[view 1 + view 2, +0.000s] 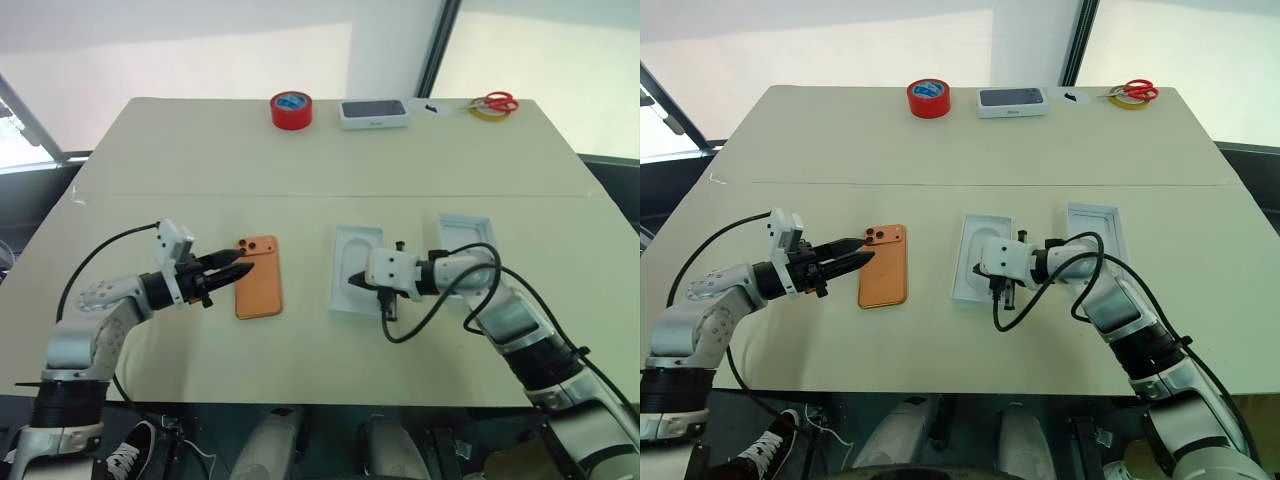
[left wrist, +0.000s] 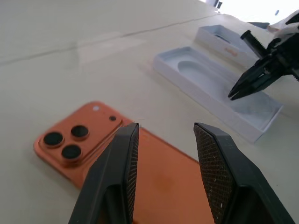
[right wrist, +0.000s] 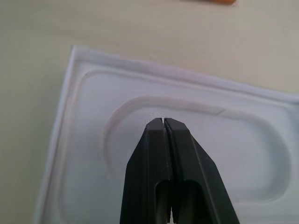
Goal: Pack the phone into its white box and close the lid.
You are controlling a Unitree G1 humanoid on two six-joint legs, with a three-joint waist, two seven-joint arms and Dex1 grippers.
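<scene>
The orange phone (image 1: pixel 260 290) lies back up on the table, its camera block (image 2: pixel 67 142) at the far left corner. My left gripper (image 1: pixel 245 263) hovers open over that end, its fingers (image 2: pixel 212 154) spread above the phone's back beside the lenses, holding nothing. To the right sits the white box (image 1: pixel 340 262), with a white insert with an oval recess (image 3: pixel 196 154) lying in it. My right gripper (image 1: pixel 352 287) is shut and empty, its tip just above that recess. The lid (image 1: pixel 452 231) lies hollow side up further right, partly behind my right arm.
Along the far edge of the table stand a red tape roll (image 1: pixel 291 110), a white box with a dark top (image 1: pixel 375 113), and red scissors (image 1: pixel 495 102) on a yellow ring. Bare tabletop lies between the phone and the white box.
</scene>
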